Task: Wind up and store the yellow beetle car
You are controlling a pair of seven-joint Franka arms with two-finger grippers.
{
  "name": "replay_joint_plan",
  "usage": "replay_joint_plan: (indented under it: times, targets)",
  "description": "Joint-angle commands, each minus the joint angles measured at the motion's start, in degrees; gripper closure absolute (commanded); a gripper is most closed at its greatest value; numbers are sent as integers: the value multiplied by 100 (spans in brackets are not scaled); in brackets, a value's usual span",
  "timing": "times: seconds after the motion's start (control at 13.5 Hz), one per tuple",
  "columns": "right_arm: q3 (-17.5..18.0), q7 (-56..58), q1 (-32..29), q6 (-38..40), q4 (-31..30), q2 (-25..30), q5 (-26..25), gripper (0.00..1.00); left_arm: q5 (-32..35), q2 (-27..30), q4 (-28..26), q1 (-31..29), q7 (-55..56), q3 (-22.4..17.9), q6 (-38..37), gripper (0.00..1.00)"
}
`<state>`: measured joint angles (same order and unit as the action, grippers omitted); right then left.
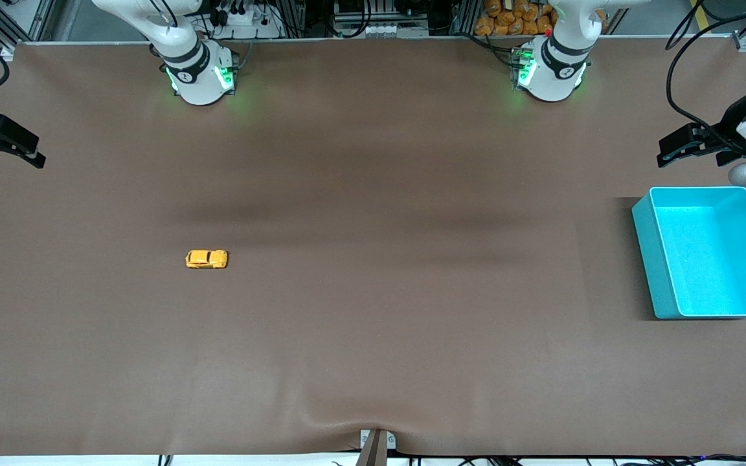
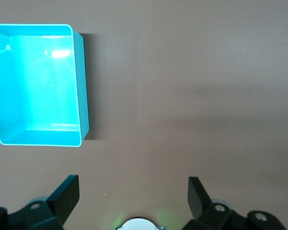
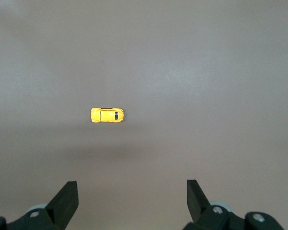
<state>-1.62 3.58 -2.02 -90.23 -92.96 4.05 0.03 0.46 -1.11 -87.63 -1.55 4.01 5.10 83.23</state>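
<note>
Brown cloth covers the table [image 1: 373, 336], flat apart from a small pucker at the middle of the edge nearest the front camera. Yellow beetle car [image 1: 206, 259] sits on its wheels on the bare cloth, in the right arm's half of the table, roughly midway between the base-side edge and the camera-side edge, nothing touching it; the right wrist view shows it alone on the cloth [image 3: 107, 115]. Turquoise bin [image 1: 710, 252] stands at the left arm's end edge of the table, well apart from the car, open side up, inside bare. Left gripper [image 1: 677, 147] hangs over the table's end edge just on the base side of the bin, jaws wide, holding nothing. Right gripper [image 1: 13, 144] hangs over the right arm's end edge, jaws wide, holding nothing. Neither gripper is near the car.
</note>
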Motion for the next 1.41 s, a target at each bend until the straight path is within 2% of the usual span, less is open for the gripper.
replay_joint_plan:
  times: [0.0,0.45,1.11,1.34]
  targets:
    - [30,11,-71,58,68,-53,-82,0,-81,6,27,-39,-76,9,18,0]
    - [30,2,-53,75,278,-27,-82,0,-20,14,53,-39,-84,-9,18,0]
    - [48,29,52,251,261,-88,-82,0,-2,23,44,-434,-164,-9,53,0]
    - [48,485,52,356,270,-79,-82,0,-2,23,44,-443,-164,-9,79,0]
